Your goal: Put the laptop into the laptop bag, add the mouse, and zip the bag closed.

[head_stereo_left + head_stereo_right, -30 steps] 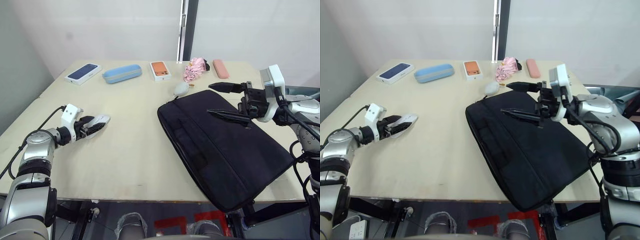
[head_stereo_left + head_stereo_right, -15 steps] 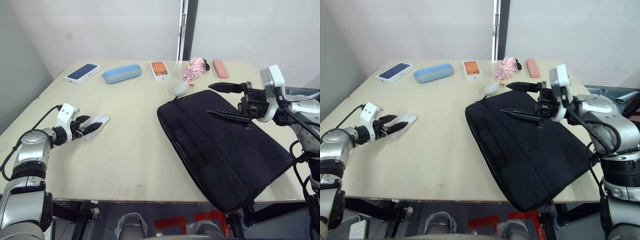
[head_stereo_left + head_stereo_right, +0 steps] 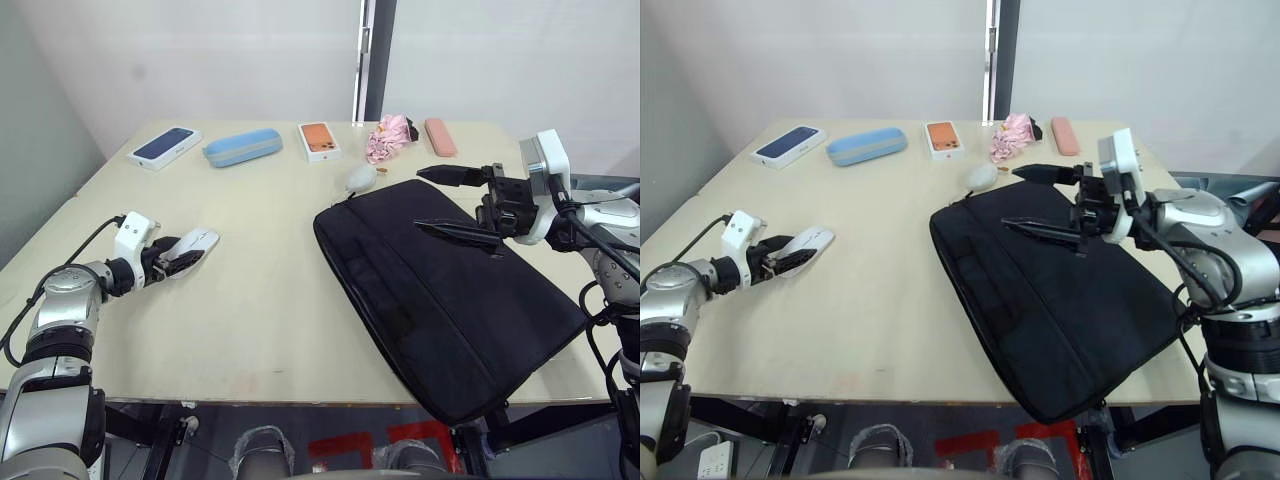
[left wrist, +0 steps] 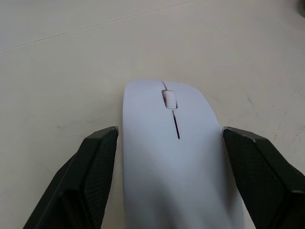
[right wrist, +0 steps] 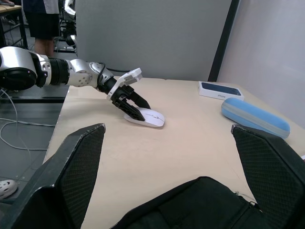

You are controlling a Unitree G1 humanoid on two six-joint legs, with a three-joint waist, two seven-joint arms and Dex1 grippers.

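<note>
Plainly, the laptop bag (image 3: 450,300) is laid flat on the right part of the tabletop (image 3: 270,300), its long axis running diagonally from the far middle toward the near right corner, where one corner is seen to overhang the edge. Whether anything is inside it cannot be told, since the black fabric hides the interior; in the right wrist view a line of zip is seen along its edge. The mouse (image 3: 193,243) is found on the left part of the tabletop, well apart from the bag, with its long axis pointed roughly toward the bag. Its rear end is cut off in the left wrist view and partly covered by the left gripper (image 3: 176,259), whose fingers (image 4: 90,167) are spread on either side of it; contact cannot be made out. The right gripper (image 3: 440,202) is held above the far end of the bag with its fingers wide apart and nothing between them.
</note>
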